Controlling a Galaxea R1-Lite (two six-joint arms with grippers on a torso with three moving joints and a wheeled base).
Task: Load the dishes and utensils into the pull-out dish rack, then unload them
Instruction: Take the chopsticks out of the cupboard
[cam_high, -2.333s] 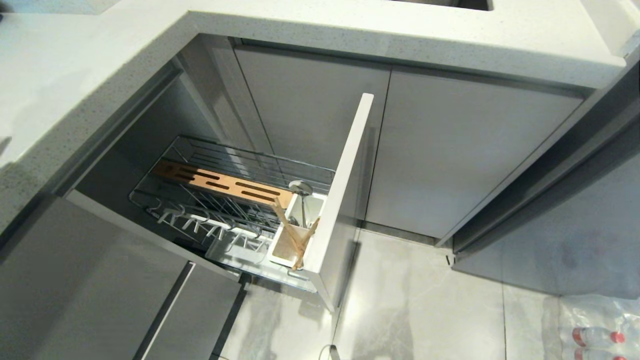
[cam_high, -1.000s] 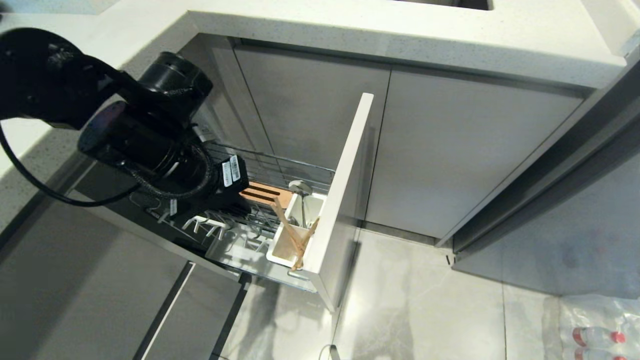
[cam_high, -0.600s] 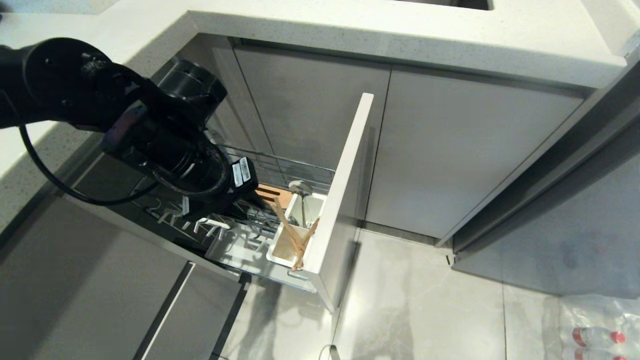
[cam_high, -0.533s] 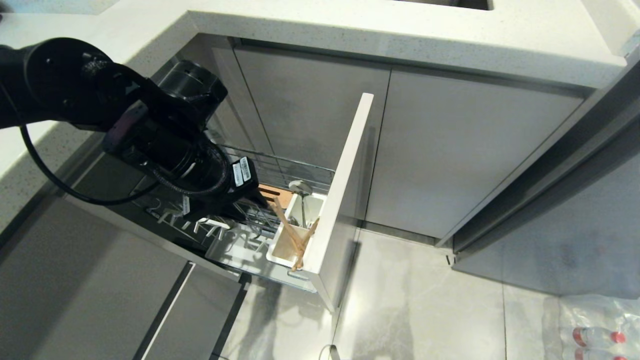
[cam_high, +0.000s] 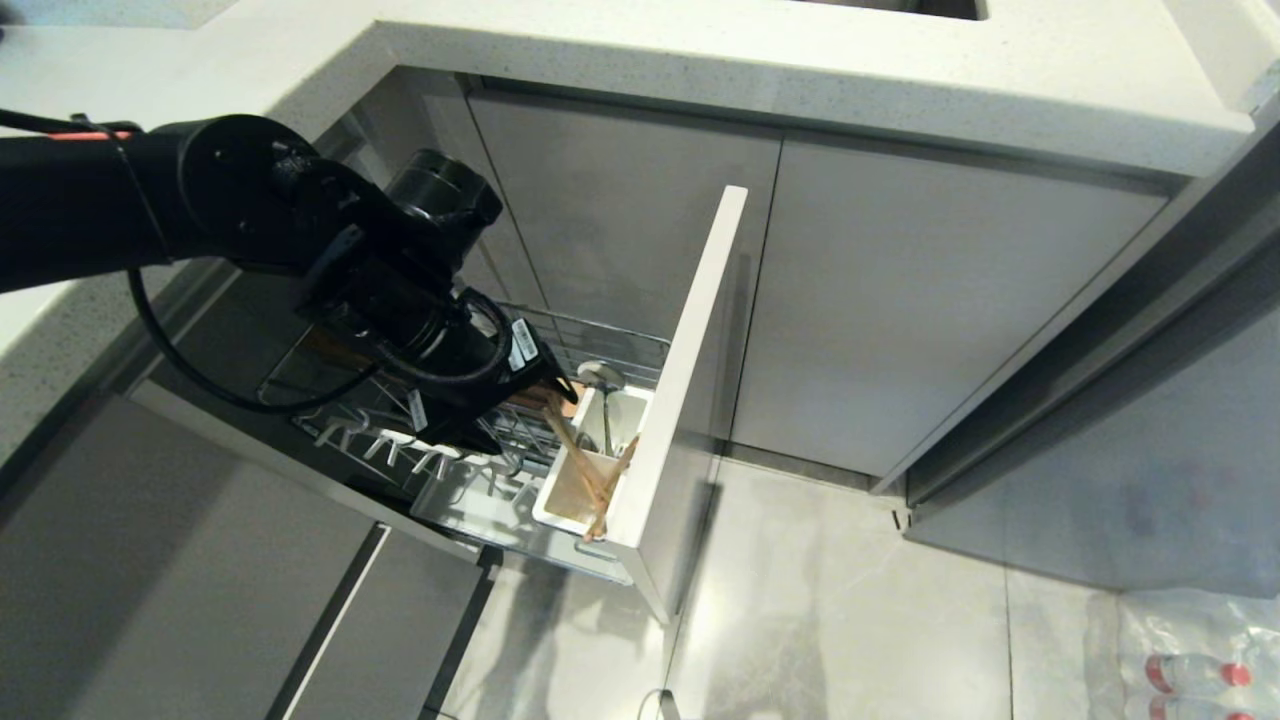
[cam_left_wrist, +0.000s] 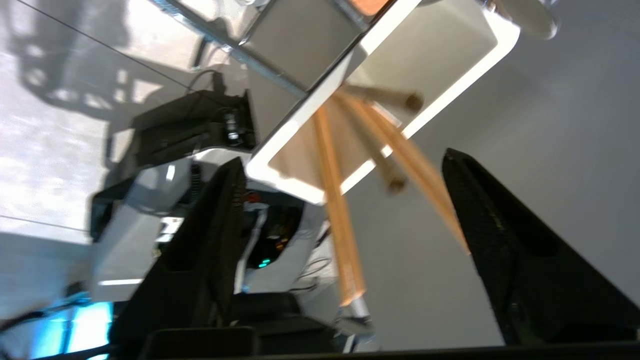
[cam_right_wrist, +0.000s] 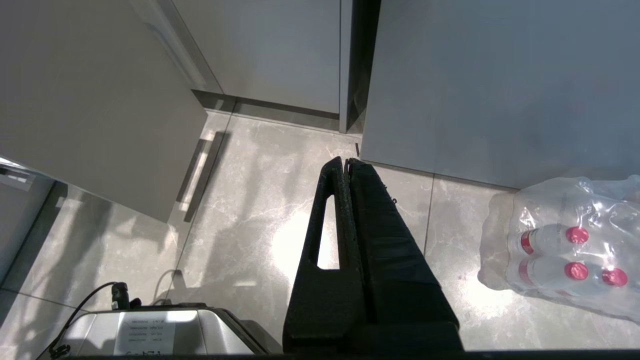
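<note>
Grey cabinet doors (cam_high: 900, 300) and a pale speckled counter (cam_high: 760, 70) close in the corner where the rack (cam_high: 470, 400) stands pulled out over the tiled floor (cam_high: 830, 620).

The left gripper (cam_left_wrist: 345, 165) has its fingers (cam_left_wrist: 500, 235) spread wide, holding nothing; the wrist view shows the upper ends of the chopsticks (cam_left_wrist: 340, 220) rising between the two fingers, with open gaps either side. Whether either finger touches the wood cannot be told. In the head view the left gripper (cam_high: 545, 405) sits low over the rack's right end, just at the left edge of the white cup (cam_high: 575, 500), where the chopsticks (cam_high: 590, 470) lean crossed. The spoon (cam_high: 601, 378) stands in the far part of the same cup, its bowl above the rim, close to the gripper's far side. The tall front panel (cam_high: 690, 380) rises just right of the cup, leaving a narrow slot for movement there. The black left arm reaches in from the left across the rack's wire prongs (cam_high: 380, 445), covering most of the wooden strip.

The right gripper (cam_right_wrist: 347, 167) hangs over bare floor (cam_right_wrist: 240, 240) with fingers pressed together, a pack of bottles (cam_right_wrist: 560, 250) to its side.
</note>
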